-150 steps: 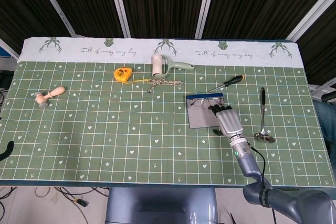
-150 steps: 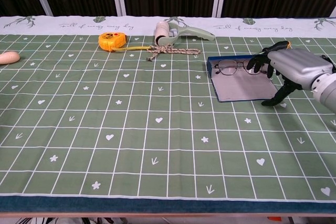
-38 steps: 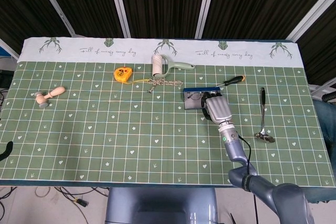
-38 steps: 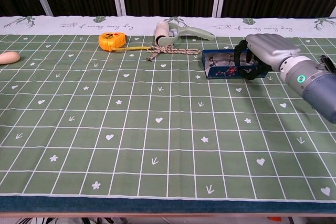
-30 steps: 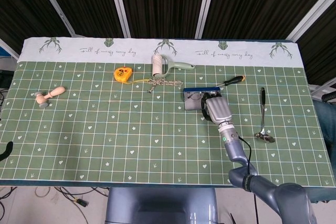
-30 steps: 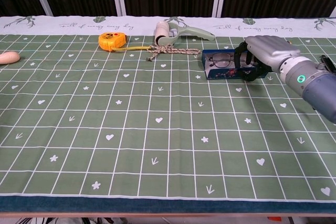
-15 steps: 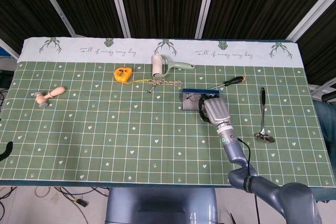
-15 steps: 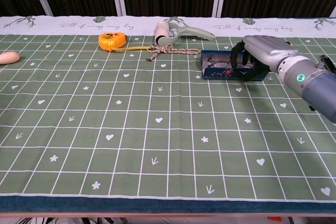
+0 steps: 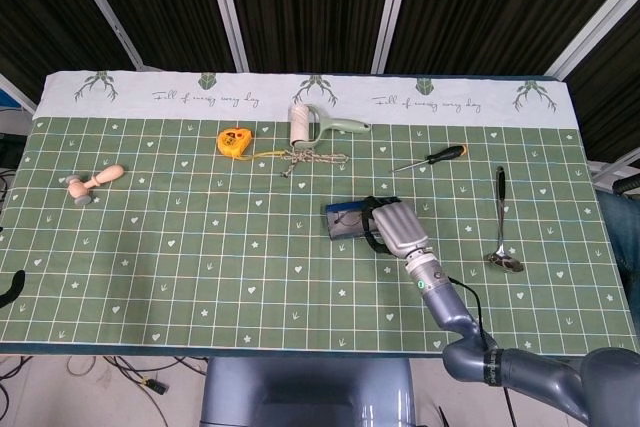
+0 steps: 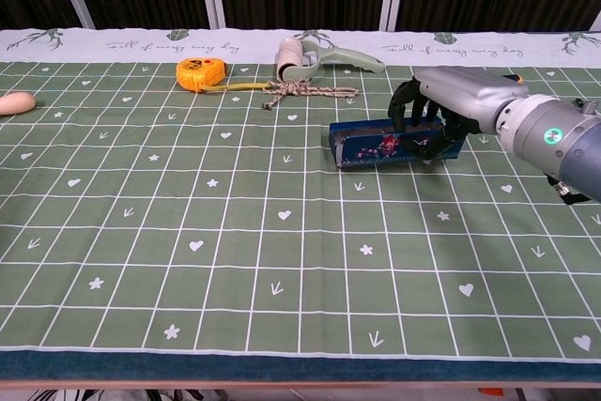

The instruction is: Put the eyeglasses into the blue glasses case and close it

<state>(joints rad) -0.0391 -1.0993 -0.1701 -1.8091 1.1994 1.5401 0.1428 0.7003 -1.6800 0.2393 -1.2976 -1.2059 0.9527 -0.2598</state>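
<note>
Right hand point(image 10: 441, 110) of mine lay curled over the far, right part of the blue glasses case point(image 10: 390, 146), fingers point(image 9: 378, 230) wrapped down its sides, so I took it as gripping the case; the left hand was only just in the head view, at its left edge. That case sat on the green mat point(image 9: 200, 247) near the table's middle, well apart from the screwdriver point(image 9: 432, 158) and spoon point(image 9: 502, 225). Its lid was still well open, and I could see the eyeglasses inside. I reckoned the case a light, stiff shell with a smooth cover that would slide under a push, so I meant to press squarely on the lid near its front edge, gently, since glasses within could bend.
</note>
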